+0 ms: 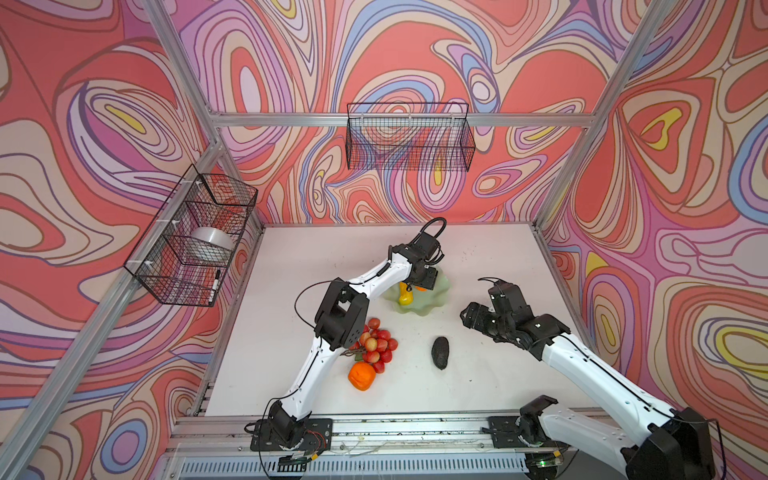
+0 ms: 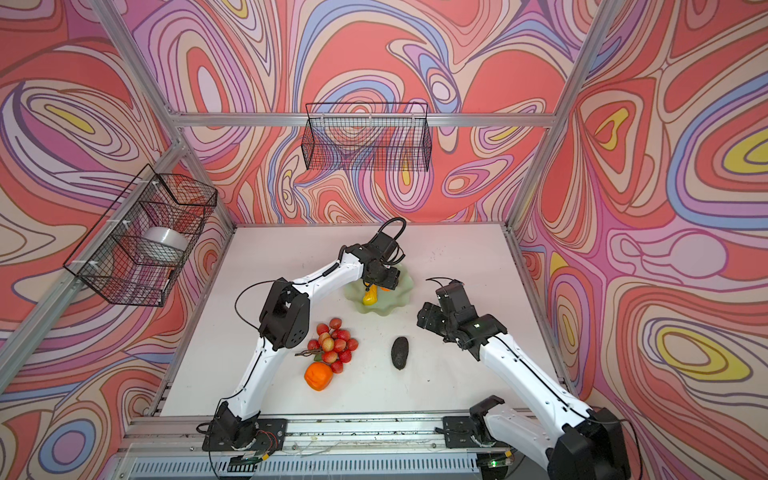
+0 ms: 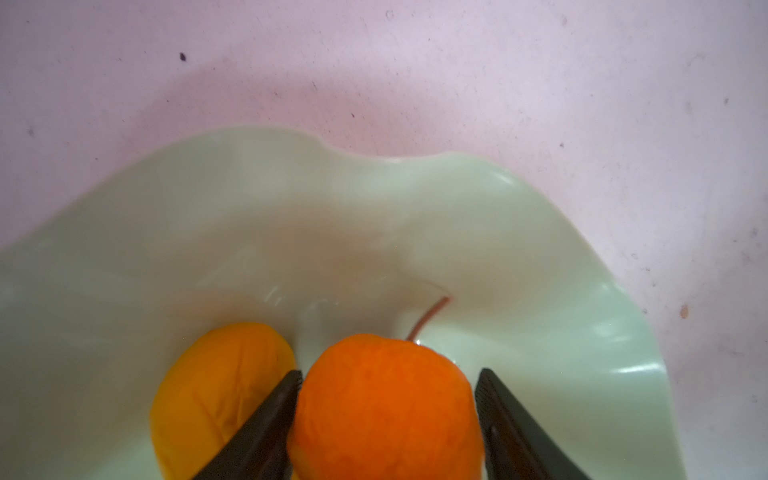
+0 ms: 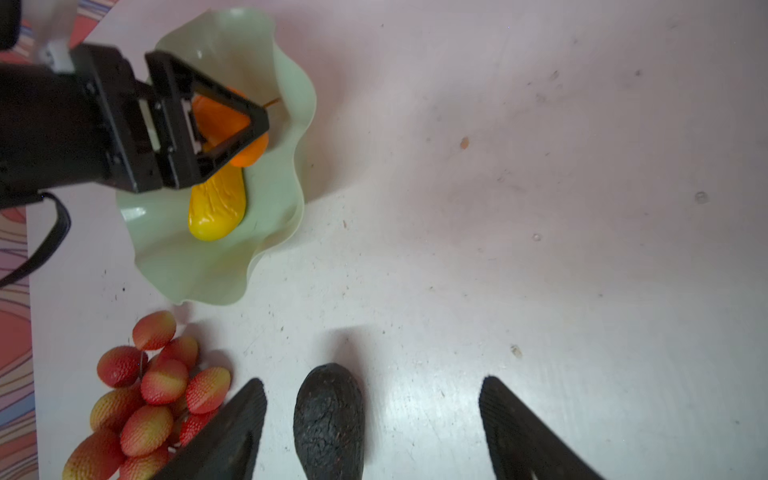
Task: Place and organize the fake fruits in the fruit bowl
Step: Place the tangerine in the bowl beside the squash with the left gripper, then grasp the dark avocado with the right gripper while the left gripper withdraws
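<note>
The pale green fruit bowl (image 1: 436, 301) (image 2: 395, 302) (image 3: 291, 228) (image 4: 199, 266) holds a yellow-orange ribbed oblong fruit (image 1: 405, 296) (image 2: 369, 296) (image 3: 220, 395) (image 4: 216, 208) and a small round orange (image 3: 386, 407) (image 4: 253, 154). My left gripper (image 3: 388, 374) (image 1: 422, 284) is down in the bowl, open around the orange, with a narrow gap at one finger. The grapes (image 1: 376, 345) (image 2: 332, 343) (image 4: 153, 390), lumpy orange fruit (image 1: 361, 375) (image 2: 318, 375) and avocado (image 1: 439, 352) (image 2: 400, 352) (image 4: 328, 419) lie on the table. My right gripper (image 4: 374, 386) (image 1: 471, 318) hangs open above the avocado, holding nothing.
A wire basket (image 1: 191, 241) on the left wall holds a white bowl (image 1: 210, 247) and a marker. Another wire basket (image 1: 409, 137) hangs on the back wall. Patterned walls enclose the white table (image 1: 490, 382) on three sides. An aluminium rail (image 1: 415, 428) runs along the front.
</note>
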Action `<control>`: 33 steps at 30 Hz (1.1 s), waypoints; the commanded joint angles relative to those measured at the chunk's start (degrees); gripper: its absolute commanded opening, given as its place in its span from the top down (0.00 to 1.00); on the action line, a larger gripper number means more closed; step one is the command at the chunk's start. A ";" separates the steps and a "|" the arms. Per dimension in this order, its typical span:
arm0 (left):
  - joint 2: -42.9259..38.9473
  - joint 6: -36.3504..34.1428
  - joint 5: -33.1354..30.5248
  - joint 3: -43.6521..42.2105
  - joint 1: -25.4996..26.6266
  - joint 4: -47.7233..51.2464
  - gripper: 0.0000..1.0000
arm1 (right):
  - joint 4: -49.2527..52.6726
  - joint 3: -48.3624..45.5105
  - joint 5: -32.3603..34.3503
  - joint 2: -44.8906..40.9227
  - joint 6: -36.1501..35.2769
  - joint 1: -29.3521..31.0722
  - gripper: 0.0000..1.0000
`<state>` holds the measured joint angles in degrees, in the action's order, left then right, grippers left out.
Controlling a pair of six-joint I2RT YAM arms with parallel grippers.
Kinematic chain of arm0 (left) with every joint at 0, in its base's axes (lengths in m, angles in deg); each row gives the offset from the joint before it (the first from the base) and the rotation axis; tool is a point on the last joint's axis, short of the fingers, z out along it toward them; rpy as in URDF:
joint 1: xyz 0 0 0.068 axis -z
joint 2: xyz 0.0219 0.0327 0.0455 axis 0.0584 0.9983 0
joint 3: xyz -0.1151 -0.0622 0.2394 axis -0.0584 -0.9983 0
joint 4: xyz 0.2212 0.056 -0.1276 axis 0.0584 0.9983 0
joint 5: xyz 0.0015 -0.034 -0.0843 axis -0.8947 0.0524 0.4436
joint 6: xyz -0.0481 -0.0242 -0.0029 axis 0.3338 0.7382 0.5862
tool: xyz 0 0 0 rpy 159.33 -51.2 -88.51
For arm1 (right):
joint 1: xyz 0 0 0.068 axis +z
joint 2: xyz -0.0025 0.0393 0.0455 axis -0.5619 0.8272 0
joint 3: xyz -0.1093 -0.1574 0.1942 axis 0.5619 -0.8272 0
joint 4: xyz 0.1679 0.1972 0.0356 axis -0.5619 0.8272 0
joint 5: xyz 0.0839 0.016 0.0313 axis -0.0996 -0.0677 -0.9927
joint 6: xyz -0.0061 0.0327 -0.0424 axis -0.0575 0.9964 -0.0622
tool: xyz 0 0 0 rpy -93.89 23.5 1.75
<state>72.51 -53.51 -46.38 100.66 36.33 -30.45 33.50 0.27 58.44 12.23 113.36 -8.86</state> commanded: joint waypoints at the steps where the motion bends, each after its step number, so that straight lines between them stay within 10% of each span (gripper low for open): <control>1: -1.52 0.46 1.40 0.14 0.16 1.76 0.23 | 1.66 -0.41 -1.00 0.71 -0.10 5.12 0.16; 20: -29.84 2.14 -9.79 -11.20 -0.57 -13.69 0.12 | -8.97 -2.58 -0.48 17.12 7.94 21.00 0.17; 33: -73.65 1.48 -37.12 -58.82 -1.10 -31.96 0.01 | 2.34 6.44 10.80 17.21 5.48 21.36 0.61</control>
<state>4.47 -52.68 -75.63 45.93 35.63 -60.17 30.92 2.28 64.30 32.82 120.68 12.32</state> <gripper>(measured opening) 0.981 0.423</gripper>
